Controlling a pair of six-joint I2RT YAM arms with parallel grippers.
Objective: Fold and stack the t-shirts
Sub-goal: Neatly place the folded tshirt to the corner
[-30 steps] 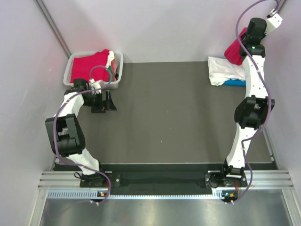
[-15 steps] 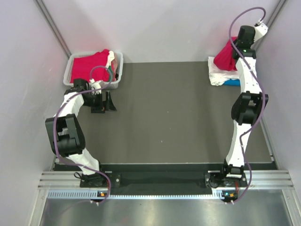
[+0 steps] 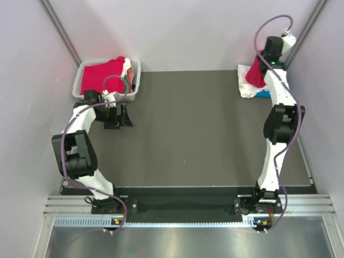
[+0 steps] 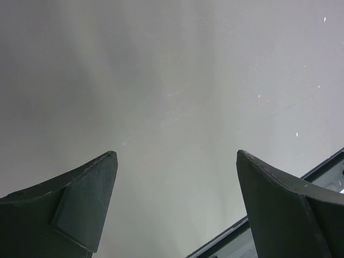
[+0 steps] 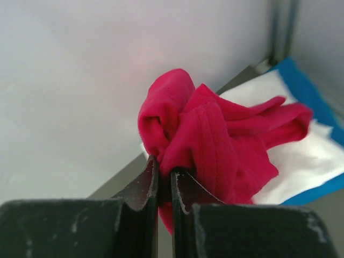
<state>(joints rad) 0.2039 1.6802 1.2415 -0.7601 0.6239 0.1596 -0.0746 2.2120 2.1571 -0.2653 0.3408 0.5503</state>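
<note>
Over the last second the right arm has drawn in leftward, bringing the red t-shirt [image 3: 251,74] over the corner pile; the left arm has not shifted.

From above, the right tool [image 3: 262,60] sits at the far right corner of the bench [image 3: 193,129], close to the back wall. The red bundle hangs beneath it, over a white t-shirt [image 3: 245,90] that lies on a blue t-shirt [image 3: 264,95]. In the far left corner a pale tub [image 3: 134,81] holds a second red shirt [image 3: 101,74]. The left tool [image 3: 119,115] is just in front of the tub. That makes two red shirts, one white, one blue and one tub.

In the left wrist view, the tool's fingers [image 4: 86,199] stand wide apart, with a plain pale grey surface filling the gap.

In the right wrist view, the fingers [image 5: 145,185] are nearly together, pinching a fold of the red shirt. The cloth is bunched just past the tips, with the white and blue shirts beyond it to the right.
</note>
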